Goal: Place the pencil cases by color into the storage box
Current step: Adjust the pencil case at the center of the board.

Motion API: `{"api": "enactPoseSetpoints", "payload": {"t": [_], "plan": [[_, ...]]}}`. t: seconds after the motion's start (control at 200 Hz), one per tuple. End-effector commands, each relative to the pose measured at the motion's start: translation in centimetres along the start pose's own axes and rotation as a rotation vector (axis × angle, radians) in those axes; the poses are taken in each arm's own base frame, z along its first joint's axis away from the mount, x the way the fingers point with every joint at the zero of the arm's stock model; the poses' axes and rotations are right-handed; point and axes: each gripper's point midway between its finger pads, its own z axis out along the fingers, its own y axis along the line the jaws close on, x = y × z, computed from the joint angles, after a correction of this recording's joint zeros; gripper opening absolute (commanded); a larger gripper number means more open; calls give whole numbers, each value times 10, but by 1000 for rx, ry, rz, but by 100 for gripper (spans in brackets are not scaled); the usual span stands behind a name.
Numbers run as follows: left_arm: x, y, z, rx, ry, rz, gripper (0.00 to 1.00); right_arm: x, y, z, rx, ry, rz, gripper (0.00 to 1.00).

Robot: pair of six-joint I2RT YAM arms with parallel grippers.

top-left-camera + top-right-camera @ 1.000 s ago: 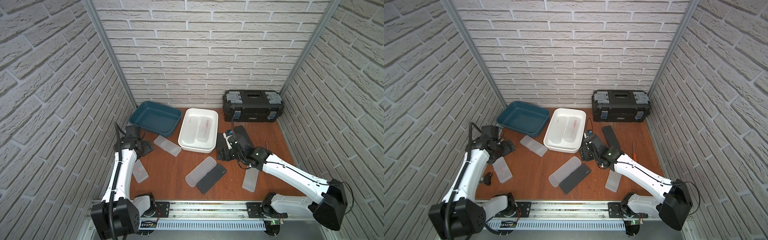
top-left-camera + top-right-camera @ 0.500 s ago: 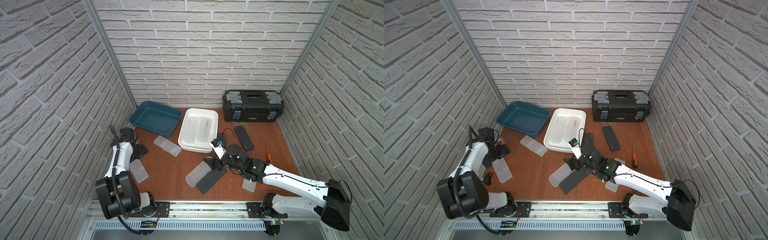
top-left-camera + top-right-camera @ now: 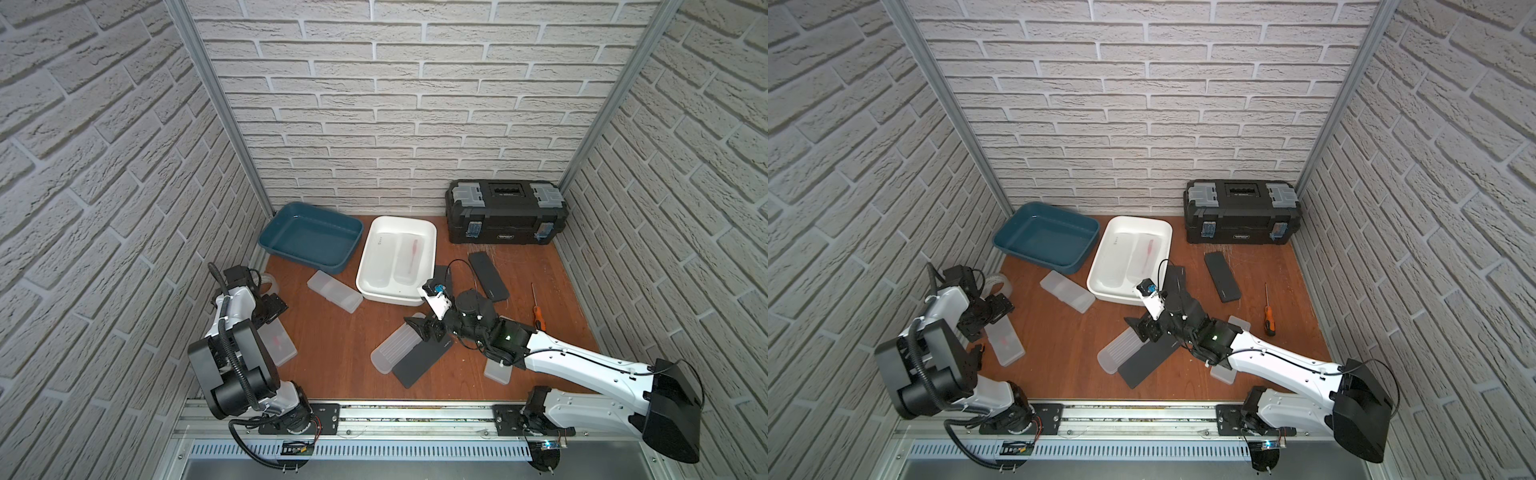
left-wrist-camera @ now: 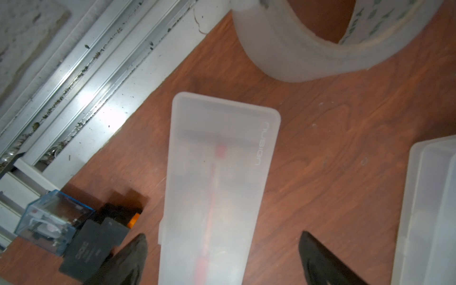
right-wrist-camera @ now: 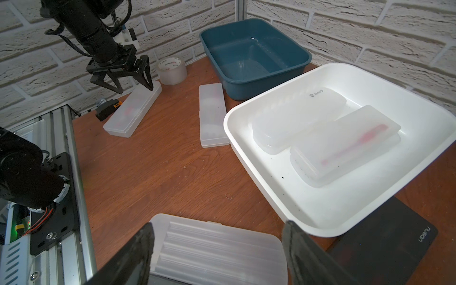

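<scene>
My left gripper [image 4: 222, 256] is open, its fingers on either side of a frosted pencil case [image 4: 217, 172] with a red item inside, at the far left [image 3: 278, 345]. My right gripper [image 5: 219, 251] is open over the end of a ribbed frosted case [image 5: 212, 246], which lies mid-table [image 3: 392, 349] against a black case [image 3: 419, 365]. The white storage box [image 3: 362, 266] holds two frosted cases [image 5: 296, 121]. The blue box [image 3: 266, 237] is empty. Another frosted case [image 3: 334, 291] lies between the boxes. Another black case [image 3: 488, 276] lies behind my right arm.
A clear tape roll [image 4: 308, 49] stands by the left wall near my left gripper. A small blue relay [image 4: 49, 219] sits at the table's left edge. A black toolbox [image 3: 505, 212] is at the back right, with an orange screwdriver [image 3: 538, 311] in front of it. One frosted case [image 3: 498, 372] lies under my right arm.
My right arm swung from the black cases by the white box to the ribbed case mid-table. My left arm drew back over the left frosted case, its jaws narrowing slightly.
</scene>
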Motion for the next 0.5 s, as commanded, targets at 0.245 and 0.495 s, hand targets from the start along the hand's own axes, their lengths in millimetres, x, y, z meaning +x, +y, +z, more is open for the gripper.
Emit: {"api": "enactPoseSetpoints", "payload": {"t": [0.245, 0.495], "plan": [[-24, -6, 2, 38, -64, 78, 98, -31, 16, -21, -39, -93, -13, 82], [-24, -1, 9, 10, -63, 83, 98, -19, 23, -23, -31, -68, -35, 82]]}}
